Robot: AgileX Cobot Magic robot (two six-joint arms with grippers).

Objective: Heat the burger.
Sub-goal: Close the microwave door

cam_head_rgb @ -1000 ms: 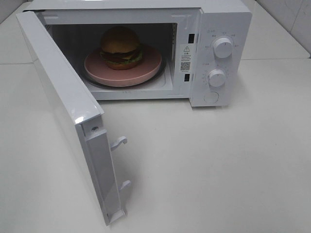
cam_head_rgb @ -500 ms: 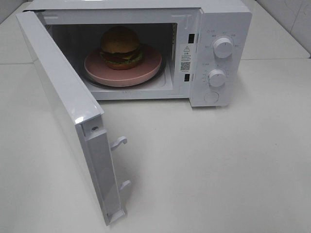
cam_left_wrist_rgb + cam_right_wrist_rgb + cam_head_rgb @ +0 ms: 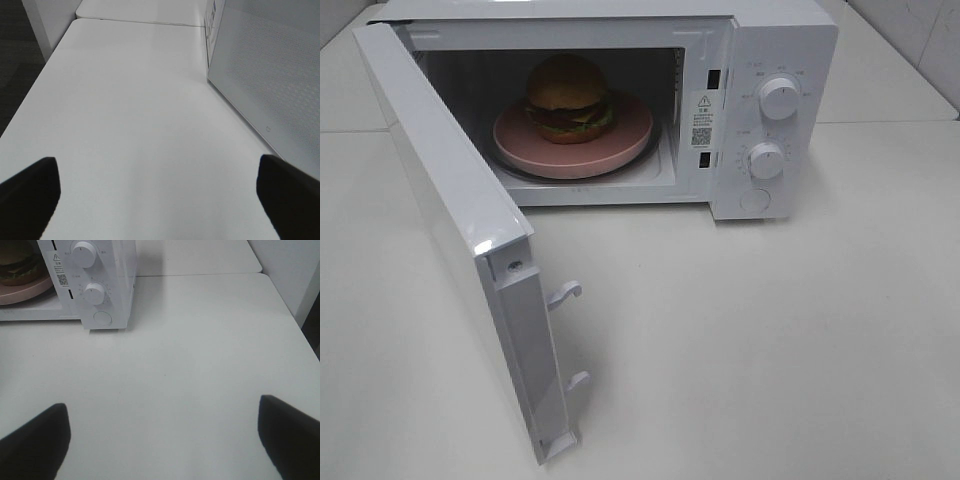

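The burger point(image 3: 569, 97) has a yellow-orange bun and sits on a round pink plate point(image 3: 630, 135) inside the white microwave point(image 3: 785, 40). The microwave door point(image 3: 450, 215) stands wide open toward the front left. No gripper shows in the exterior high view. In the left wrist view my left gripper point(image 3: 160, 200) is open over bare table, with the door's outer face point(image 3: 275, 75) beside it. In the right wrist view my right gripper point(image 3: 162, 440) is open over the table, well apart from the microwave point(image 3: 115, 285); the burger point(image 3: 17, 262) and plate point(image 3: 25, 292) show at the edge.
Two round knobs point(image 3: 779, 97) point(image 3: 766, 160) and a round button point(image 3: 755, 200) sit on the microwave's right panel. Door latch hooks point(image 3: 565, 293) stick out from the door's inner edge. The white table point(image 3: 770, 340) stretches in front. The table's edge shows in the right wrist view point(image 3: 292, 315).
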